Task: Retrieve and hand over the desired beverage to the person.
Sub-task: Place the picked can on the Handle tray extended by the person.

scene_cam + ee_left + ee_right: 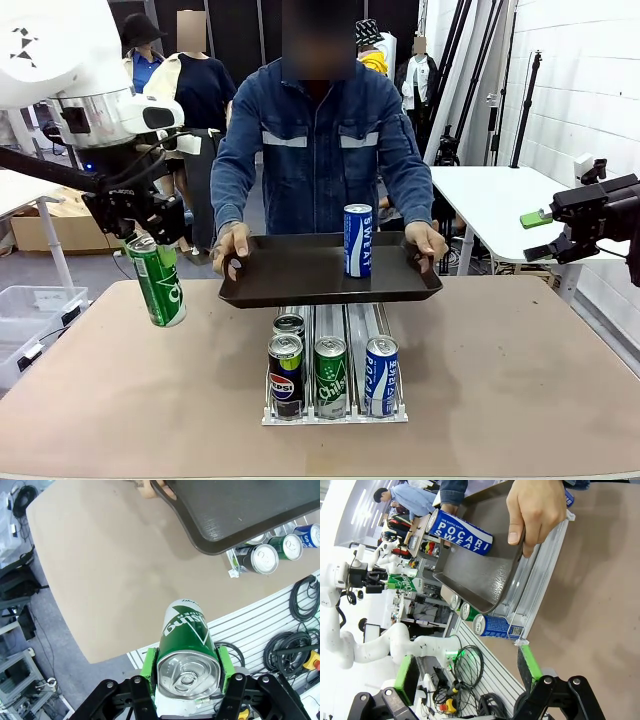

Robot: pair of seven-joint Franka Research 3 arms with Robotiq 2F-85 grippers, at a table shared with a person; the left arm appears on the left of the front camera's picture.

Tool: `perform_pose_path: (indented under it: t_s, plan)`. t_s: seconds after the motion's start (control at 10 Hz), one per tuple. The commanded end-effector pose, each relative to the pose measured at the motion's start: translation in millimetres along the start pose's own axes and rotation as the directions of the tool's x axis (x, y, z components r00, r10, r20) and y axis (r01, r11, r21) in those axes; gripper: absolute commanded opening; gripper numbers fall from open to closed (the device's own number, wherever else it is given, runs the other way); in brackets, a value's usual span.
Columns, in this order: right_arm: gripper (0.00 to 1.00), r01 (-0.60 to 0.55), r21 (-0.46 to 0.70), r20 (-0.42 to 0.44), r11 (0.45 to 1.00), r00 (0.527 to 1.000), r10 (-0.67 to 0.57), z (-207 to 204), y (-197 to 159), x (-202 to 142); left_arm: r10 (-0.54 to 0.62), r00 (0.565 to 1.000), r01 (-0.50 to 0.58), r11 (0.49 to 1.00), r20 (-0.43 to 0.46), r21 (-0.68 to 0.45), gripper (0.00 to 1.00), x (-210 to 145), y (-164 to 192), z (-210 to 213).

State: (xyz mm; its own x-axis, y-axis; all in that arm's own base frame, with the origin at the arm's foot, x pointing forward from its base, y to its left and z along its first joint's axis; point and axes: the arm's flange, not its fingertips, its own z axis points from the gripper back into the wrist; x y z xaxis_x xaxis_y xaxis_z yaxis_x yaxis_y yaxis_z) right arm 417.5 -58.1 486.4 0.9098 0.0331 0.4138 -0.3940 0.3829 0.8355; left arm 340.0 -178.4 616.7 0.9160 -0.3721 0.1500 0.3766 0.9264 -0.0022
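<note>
Left tool [150,240] clamps a tilted green can [160,283] with white lettering; right tool [548,233] gapes apart.

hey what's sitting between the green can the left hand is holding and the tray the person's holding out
Nothing. In the front view, only bare tabletop and open air separate the green can in the left hand from the tray; the left wrist view agrees.

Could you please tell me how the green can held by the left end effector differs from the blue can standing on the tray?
The green can hangs tilted in the air, clamped by the left end effector above the left part of the table; the blue can stands upright on the dark tray that the person holds with both hands. The green can carries white lettering on green; the blue can reads SWEAT on blue. Both are slim drink cans with silver tops.
</note>
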Motion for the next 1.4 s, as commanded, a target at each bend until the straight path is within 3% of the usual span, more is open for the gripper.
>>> perform_pose_path:
  t_s: [0.0, 0.6, 1.3]
  plan:
    - [1.00, -0.001, 0.004, 0.000, 1.000, 1.000, 0.001, -0.3, 0.2, 0.0, -0.007, 0.999, 0.006, 0.999, -0.037, -0.047, 0.00, 29.4, 3.5, 12.5]
    - [1.00, -0.001, 0.004, 0.000, 1.000, 1.000, 0.001, -0.3, 0.2, 0.0, -0.055, 0.998, 0.051, 0.993, -0.038, -0.103, 0.00, 125.3, -5.7, 17.7]
    - [1.00, -0.001, 0.004, 0.000, 1.000, 1.000, 0.001, -0.3, 0.2, 0.0, -0.113, 0.992, 0.107, 0.988, -0.052, -0.109, 0.00, 208.6, -51.1, -10.8]
